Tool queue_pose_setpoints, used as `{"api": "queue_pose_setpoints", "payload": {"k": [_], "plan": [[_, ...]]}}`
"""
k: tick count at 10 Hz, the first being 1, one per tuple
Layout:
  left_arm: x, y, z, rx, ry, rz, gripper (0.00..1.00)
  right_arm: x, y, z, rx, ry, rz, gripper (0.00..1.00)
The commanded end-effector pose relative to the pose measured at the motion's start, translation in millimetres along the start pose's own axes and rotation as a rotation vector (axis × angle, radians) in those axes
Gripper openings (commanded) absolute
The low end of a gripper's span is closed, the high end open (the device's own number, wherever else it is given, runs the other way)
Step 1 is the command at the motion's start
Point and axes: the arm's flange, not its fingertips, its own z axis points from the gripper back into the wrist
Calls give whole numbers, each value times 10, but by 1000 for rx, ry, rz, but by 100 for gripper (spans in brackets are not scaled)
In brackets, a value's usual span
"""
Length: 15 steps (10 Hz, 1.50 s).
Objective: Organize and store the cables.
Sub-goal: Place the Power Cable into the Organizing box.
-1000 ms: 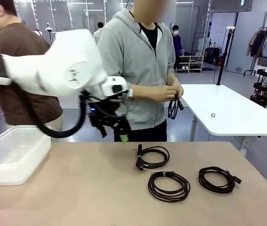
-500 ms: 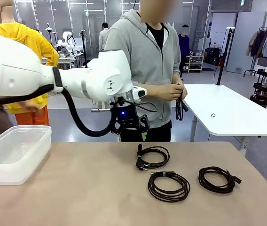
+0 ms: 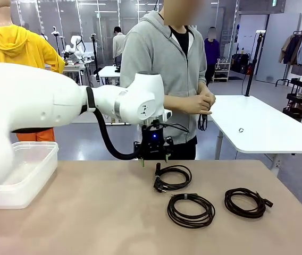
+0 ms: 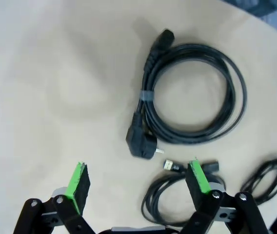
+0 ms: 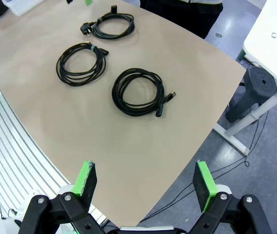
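Note:
Three coiled black cables lie on the tan table: one with a power plug (image 3: pixel 172 178), one in the middle (image 3: pixel 191 210), one to the right (image 3: pixel 246 202). My left gripper (image 3: pixel 154 157) hovers open well above the table, beside the far left edge of the plug cable (image 4: pixel 192 92). Its green pads (image 4: pixel 78 181) hold nothing. The middle coil (image 4: pixel 153 204) shows partly behind its fingers. My right gripper (image 5: pixel 144 179) stands open and high above the table's edge, looking down on all three coils (image 5: pixel 138 91). The person at the far side holds another black cable (image 3: pixel 201 120) in both hands.
A clear plastic bin (image 3: pixel 18 175) stands at the table's left side. A white table (image 3: pixel 257 125) stands behind at the right, past a gap of floor. The table's right edge (image 5: pixel 211 122) drops to grey floor with cords.
My left arm has swung to the right and lowered its gripper toward the plug cable. The person's hands keep working on the held cable. The three coils have not moved.

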Motion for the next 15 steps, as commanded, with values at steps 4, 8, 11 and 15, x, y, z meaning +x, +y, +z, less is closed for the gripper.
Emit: {"api": "queue_pose_setpoints", "payload": {"k": [4, 8, 11, 15], "plan": [[446, -88, -469, 29, -103, -53, 100, -13, 6, 13, 9, -7, 16, 100], [515, -123, -807, 13, -22, -197, 100, -13, 6, 13, 9, -7, 16, 100], [503, -198, -968, 35, 12, -246, 100, -13, 6, 13, 9, -7, 16, 100], [501, -213, -991, 38, 6, -274, 84, -13, 6, 13, 9, -7, 16, 100]]}}
